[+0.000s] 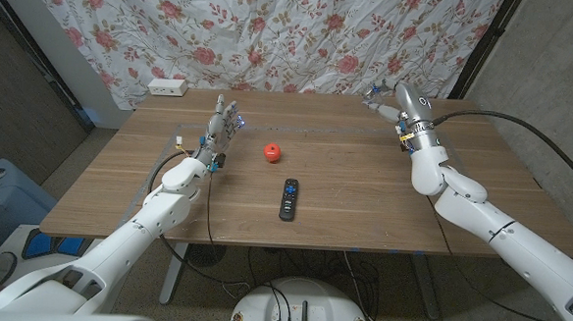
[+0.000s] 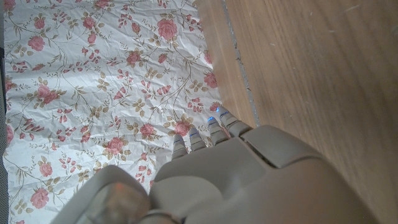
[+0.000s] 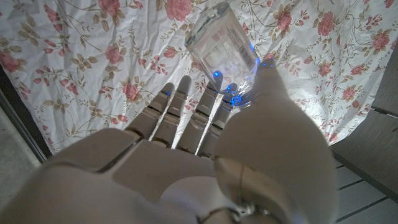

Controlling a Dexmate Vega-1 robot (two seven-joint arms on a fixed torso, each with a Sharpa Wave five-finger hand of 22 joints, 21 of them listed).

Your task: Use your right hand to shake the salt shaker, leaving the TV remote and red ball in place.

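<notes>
Pinching salt shaker [image 3: 222,46], right robot hand [image 3: 205,162].

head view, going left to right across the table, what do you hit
white power strip → left hand → red ball → TV remote → right hand holding the salt shaker

Behind your wooden counter [image 1: 364,174], a rose-print curtain [image 1: 274,32] hangs at twelve o'clock; grey wall [image 1: 557,67] at two.
</notes>
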